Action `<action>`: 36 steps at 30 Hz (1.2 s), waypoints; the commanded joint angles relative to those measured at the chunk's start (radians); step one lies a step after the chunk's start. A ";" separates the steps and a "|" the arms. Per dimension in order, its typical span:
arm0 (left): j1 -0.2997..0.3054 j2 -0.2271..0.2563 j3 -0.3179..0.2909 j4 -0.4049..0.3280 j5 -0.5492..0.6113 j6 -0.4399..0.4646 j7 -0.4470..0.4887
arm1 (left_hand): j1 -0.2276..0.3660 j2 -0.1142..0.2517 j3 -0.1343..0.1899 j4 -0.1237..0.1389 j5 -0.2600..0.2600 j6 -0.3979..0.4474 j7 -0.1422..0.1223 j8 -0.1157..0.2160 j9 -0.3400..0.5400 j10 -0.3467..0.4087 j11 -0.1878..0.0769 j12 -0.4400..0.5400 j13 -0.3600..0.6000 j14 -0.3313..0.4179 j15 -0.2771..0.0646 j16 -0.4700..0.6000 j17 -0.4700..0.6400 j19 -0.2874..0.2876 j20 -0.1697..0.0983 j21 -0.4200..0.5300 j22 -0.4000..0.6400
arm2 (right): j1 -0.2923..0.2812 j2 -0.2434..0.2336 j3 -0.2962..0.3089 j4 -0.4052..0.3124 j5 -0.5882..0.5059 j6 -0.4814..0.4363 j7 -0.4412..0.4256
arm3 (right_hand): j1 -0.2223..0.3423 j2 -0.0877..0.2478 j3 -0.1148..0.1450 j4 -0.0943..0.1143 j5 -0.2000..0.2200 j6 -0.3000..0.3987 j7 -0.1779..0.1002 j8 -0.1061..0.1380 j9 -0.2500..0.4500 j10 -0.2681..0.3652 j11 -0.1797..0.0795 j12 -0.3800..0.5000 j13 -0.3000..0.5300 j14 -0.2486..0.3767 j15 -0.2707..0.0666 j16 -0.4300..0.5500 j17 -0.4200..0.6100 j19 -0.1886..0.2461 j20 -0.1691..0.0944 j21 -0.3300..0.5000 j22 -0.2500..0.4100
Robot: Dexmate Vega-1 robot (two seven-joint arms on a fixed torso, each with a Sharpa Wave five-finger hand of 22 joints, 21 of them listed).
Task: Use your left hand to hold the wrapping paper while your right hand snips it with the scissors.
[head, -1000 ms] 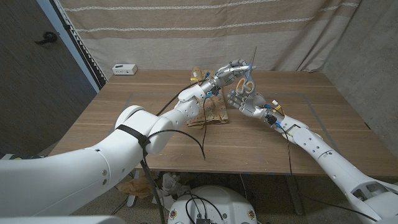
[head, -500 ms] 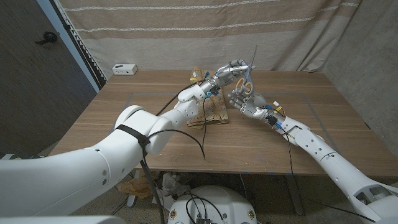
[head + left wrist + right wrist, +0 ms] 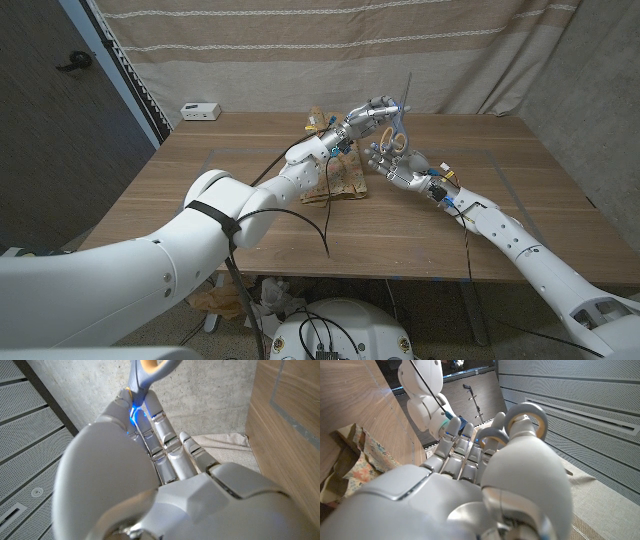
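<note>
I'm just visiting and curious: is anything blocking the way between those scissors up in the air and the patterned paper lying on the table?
The robot's hands are in the way. The orange-handled scissors, gripped between both robot hands, hang over bare wooden table, with the crumpled patterned wrapping paper lying beside them.

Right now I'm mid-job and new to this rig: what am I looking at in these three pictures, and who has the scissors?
This is a two-armed robot at a wooden table. The wide picture looks down from its head. The other two come from a camera on each wrist, looking along the palm side of that arm's own hand, so they appear turned. The left robot hand and the right robot hand meet above the table at the scissors, blade pointing up. The left one's fingers hold them; whether the right one grips the handles I cannot tell. The patterned wrapping paper lies on the table below; neither hand holds it. A small white box sits near the far edge.
</note>
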 commanded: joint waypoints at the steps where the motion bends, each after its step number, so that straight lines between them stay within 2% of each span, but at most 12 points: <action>1: 0.001 0.001 -0.008 0.001 -0.007 0.001 0.006 | 0.060 0.062 0.008 0.001 0.005 0.000 -0.001 0.001 0.001 0.004 -0.004 0.004 0.004 0.007 -0.008 0.006 0.008 0.009 -0.136 -0.004 0.006 | -0.012 -0.009 0.004 -0.024 -0.009 0.010 -0.046 | 0.033 0.008 0.018 -0.006 -0.016 -0.009 0.005 0.052 0.059 0.047 -0.003 0.003 -0.005 0.016 -0.108 -0.007 0.001 0.001 -0.003 0.003 -0.002; 6: 0.000 0.002 -0.009 0.001 -0.006 0.003 0.008 | 0.060 0.061 0.009 0.001 0.003 -0.001 -0.001 -0.004 -0.006 0.003 -0.006 0.007 0.007 0.013 -0.008 0.009 0.011 0.009 -0.136 -0.004 0.006 | -0.020 -0.010 0.010 -0.035 0.002 0.002 -0.074 | 0.040 0.003 0.031 -0.005 -0.055 0.003 0.026 0.113 0.119 0.060 0.008 -0.013 -0.022 0.047 -0.121 -0.007 -0.004 0.024 -0.014 0.013 -0.005; 8: 0.000 0.003 -0.009 0.001 -0.005 -0.001 0.008 | 0.060 0.061 0.008 0.001 0.001 -0.011 0.006 -0.013 -0.016 0.003 -0.007 0.009 0.006 0.017 -0.008 0.011 0.013 0.010 -0.137 -0.004 0.006 | -0.020 -0.011 0.011 -0.035 0.002 0.003 -0.076 | 0.038 0.002 0.034 -0.004 -0.066 0.000 0.025 0.125 0.134 0.065 0.010 -0.019 -0.028 0.059 -0.129 -0.004 -0.005 0.030 -0.016 0.015 -0.006; 19: 0.007 0.002 -0.030 0.003 -0.018 0.006 0.010 | 0.061 0.060 0.007 0.000 -0.001 -0.009 0.010 -0.016 -0.021 0.003 -0.009 0.011 0.008 0.019 -0.008 0.012 0.014 0.010 -0.137 -0.004 0.006 | -0.012 -0.008 0.013 -0.023 0.010 0.002 -0.064 | 0.035 0.005 0.047 0.000 -0.098 -0.005 0.027 0.146 0.147 0.079 0.018 -0.041 -0.049 0.065 -0.136 -0.006 -0.008 0.034 -0.021 0.015 -0.007; 20: 0.011 0.003 -0.031 0.001 -0.018 -0.003 0.012 | -0.016 0.050 0.079 0.000 -0.074 -0.080 -0.109 -0.201 -0.235 -0.031 -0.021 -0.014 0.011 -0.029 -0.008 -0.002 0.007 -0.001 -0.136 -0.012 0.002 | -0.012 -0.008 0.015 -0.023 0.013 -0.001 -0.066 | 0.035 0.005 0.048 0.000 -0.100 -0.007 0.026 0.146 0.148 0.082 0.019 -0.042 -0.050 0.065 -0.137 -0.006 -0.008 0.033 -0.021 0.015 -0.007; 21: 0.016 0.003 -0.033 -0.002 -0.019 -0.021 0.017 | -0.049 0.030 0.123 -0.010 -0.077 -0.071 -0.116 -0.258 -0.320 -0.038 -0.019 -0.029 0.008 -0.029 -0.008 -0.002 0.005 0.000 -0.139 -0.012 0.002 | -0.013 -0.008 0.016 -0.025 0.013 0.000 -0.069 | 0.035 0.005 0.048 0.000 -0.101 -0.007 0.024 0.148 0.149 0.085 0.018 -0.042 -0.051 0.066 -0.137 -0.006 -0.009 0.033 -0.021 0.015 -0.007; 23: 0.022 0.007 -0.035 -0.005 -0.022 -0.039 0.016 | -0.078 0.003 0.168 -0.015 -0.076 -0.100 -0.120 -0.316 -0.346 -0.031 -0.019 -0.047 -0.016 -0.047 -0.008 -0.010 -0.014 0.000 -0.142 -0.012 0.002 | -0.014 -0.009 0.019 -0.025 0.015 0.000 -0.070 | 0.035 0.007 0.051 0.001 -0.107 -0.005 0.028 0.149 0.146 0.091 0.018 -0.044 -0.055 0.068 -0.136 -0.006 -0.009 0.037 -0.022 0.016 -0.007; 25: 0.027 0.010 -0.039 -0.007 -0.028 -0.049 0.021 | -0.122 -0.021 0.224 -0.012 -0.074 -0.091 -0.120 -0.353 -0.348 -0.017 -0.021 -0.056 -0.036 -0.050 -0.007 -0.008 -0.043 -0.002 -0.144 -0.013 0.002 | -0.014 -0.007 0.021 -0.023 0.018 0.001 -0.066 | 0.034 0.008 0.054 0.001 -0.113 -0.009 0.028 0.151 0.147 0.100 0.015 -0.046 -0.059 0.076 -0.140 -0.003 -0.009 0.039 -0.023 0.017 -0.008; 27: 0.034 0.012 -0.045 -0.010 -0.037 -0.051 0.028 | -0.164 -0.036 0.265 -0.009 -0.072 -0.114 -0.121 -0.362 -0.349 -0.019 -0.022 -0.078 -0.056 -0.058 -0.006 -0.010 -0.061 -0.004 -0.146 -0.013 0.002 | -0.015 -0.007 0.024 -0.022 0.021 -0.001 -0.068 | 0.034 0.008 0.058 0.001 -0.120 -0.007 0.028 0.153 0.143 0.109 0.015 -0.050 -0.064 0.081 -0.145 -0.002 -0.010 0.040 -0.024 0.017 -0.008; 28: 0.033 0.014 -0.047 -0.009 -0.041 -0.047 0.029 | -0.188 -0.052 0.304 -0.018 -0.072 -0.114 -0.121 -0.361 -0.349 -0.023 -0.022 -0.084 -0.050 -0.059 -0.007 -0.007 -0.072 -0.007 -0.147 -0.013 0.002 | -0.015 -0.008 0.024 -0.022 0.020 0.000 -0.069 | 0.034 0.008 0.060 0.001 -0.123 -0.008 0.027 0.153 0.141 0.110 0.015 -0.053 -0.066 0.082 -0.146 -0.003 -0.011 0.041 -0.026 0.017 -0.008; 33: 0.039 0.016 -0.063 -0.010 -0.064 -0.054 0.025 | -0.263 -0.074 0.348 -0.008 -0.069 -0.116 -0.124 -0.364 -0.350 -0.056 -0.024 -0.098 -0.037 -0.093 -0.004 -0.013 -0.083 0.005 -0.146 -0.009 0.002 | -0.013 -0.006 0.028 -0.015 0.022 -0.002 -0.075 | 0.034 0.006 0.067 0.000 -0.137 -0.010 0.024 0.157 0.135 0.128 0.010 -0.060 -0.077 0.091 -0.149 -0.002 -0.013 0.042 -0.029 0.017 -0.009; 36: 0.041 0.019 -0.082 -0.014 -0.089 -0.050 -0.003 | -0.305 -0.088 0.375 -0.013 -0.065 -0.116 -0.126 -0.364 -0.351 -0.094 -0.024 -0.117 -0.033 -0.133 -0.003 -0.015 -0.085 0.024 -0.147 -0.010 0.002 | -0.009 -0.007 0.031 -0.015 0.019 0.002 -0.081 | 0.035 0.004 0.071 -0.002 -0.143 -0.011 0.023 0.158 0.131 0.135 0.011 -0.065 -0.083 0.093 -0.149 -0.004 -0.015 0.044 -0.029 0.017 -0.009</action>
